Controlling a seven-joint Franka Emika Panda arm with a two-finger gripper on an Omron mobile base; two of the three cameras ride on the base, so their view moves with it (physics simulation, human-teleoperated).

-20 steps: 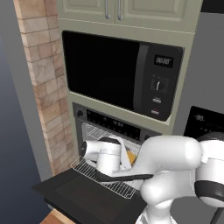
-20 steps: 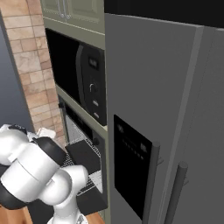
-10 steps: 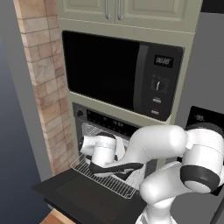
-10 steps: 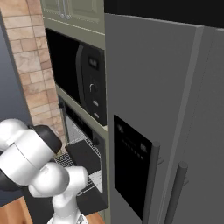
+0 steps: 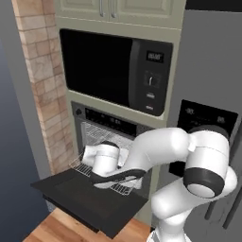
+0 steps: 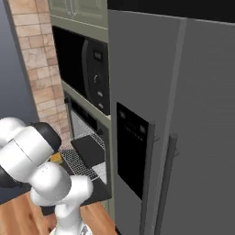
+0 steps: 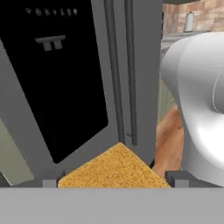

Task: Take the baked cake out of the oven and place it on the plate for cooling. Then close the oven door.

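One tan-brown crumbly cake (image 7: 114,168) sits clamped between your gripper's (image 7: 114,179) two wide-set dark finger tips, clear of the grey-walled oven (image 5: 106,137); carry it level and slowly toward the plate.

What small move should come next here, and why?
Probably draw back from the oven, lifting slightly. The baked cake sits wedged between the fingers, so it looks gripped. The arm reaches low over the pulled-out wire rack and the open oven door, which the cake must clear.
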